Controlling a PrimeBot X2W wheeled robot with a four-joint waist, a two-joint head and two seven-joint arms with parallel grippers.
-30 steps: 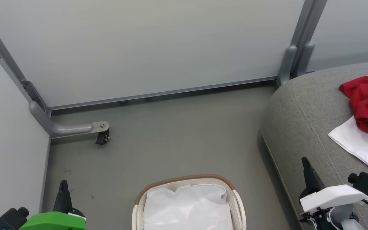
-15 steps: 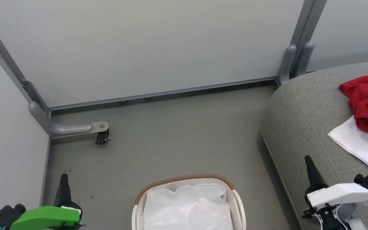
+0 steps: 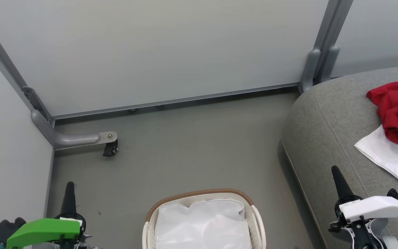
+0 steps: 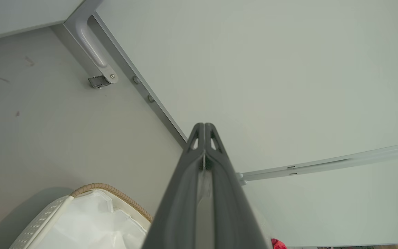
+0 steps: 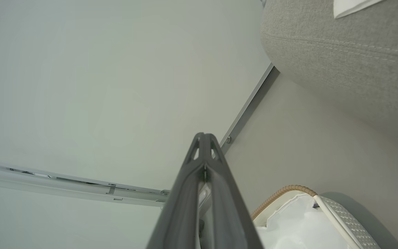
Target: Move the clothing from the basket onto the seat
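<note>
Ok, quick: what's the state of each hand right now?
Left hand: closed, holding nothing.
Right hand: closed, holding nothing.

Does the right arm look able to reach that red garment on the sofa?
Probably yes: the right gripper, shut, sits by the sofa cushion, with only bare fabric and a flat white cloth before the red garment.

**No legible writing**

No text, number or brand can be read. In the head view, a white label (image 3: 349,204) sits at the base of the right gripper (image 3: 335,169). It carries a faint dark line that may be lettering, but this is too small to make out. A white patch (image 3: 69,219) at the base of the left gripper (image 3: 69,184) is also too small to tell whether it bears any print.
</note>
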